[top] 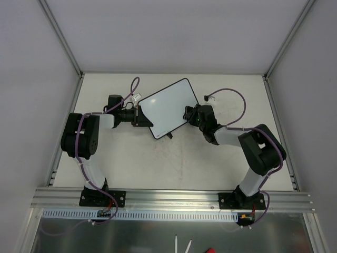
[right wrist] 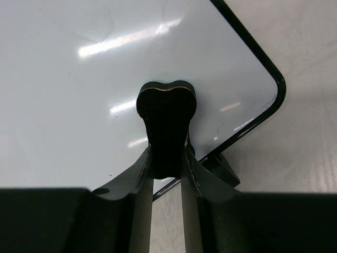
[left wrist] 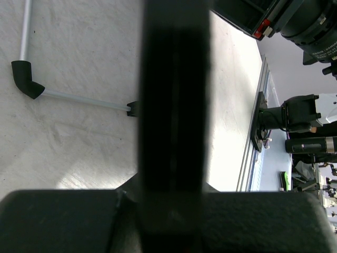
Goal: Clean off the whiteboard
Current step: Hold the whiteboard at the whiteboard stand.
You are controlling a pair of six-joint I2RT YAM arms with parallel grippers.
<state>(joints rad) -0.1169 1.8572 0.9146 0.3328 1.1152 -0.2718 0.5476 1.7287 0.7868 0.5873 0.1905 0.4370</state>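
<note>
Over the table (top: 210,168), left pincer (top: 138,117) clamps the whiteboard (top: 166,108) — right pincer (top: 189,114) clamps an eraser (right wrist: 166,121) on it.

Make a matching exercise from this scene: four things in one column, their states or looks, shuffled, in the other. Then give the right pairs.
Things:
1. left tool
2. right tool
3. whiteboard
4. eraser

States:
A. black, bone-shaped, at the board's face near a corner
B. shut on the board's edge
C. white face, thin black rim
D. shut on the eraser

Pairs: 1-B, 2-D, 3-C, 4-A
</note>
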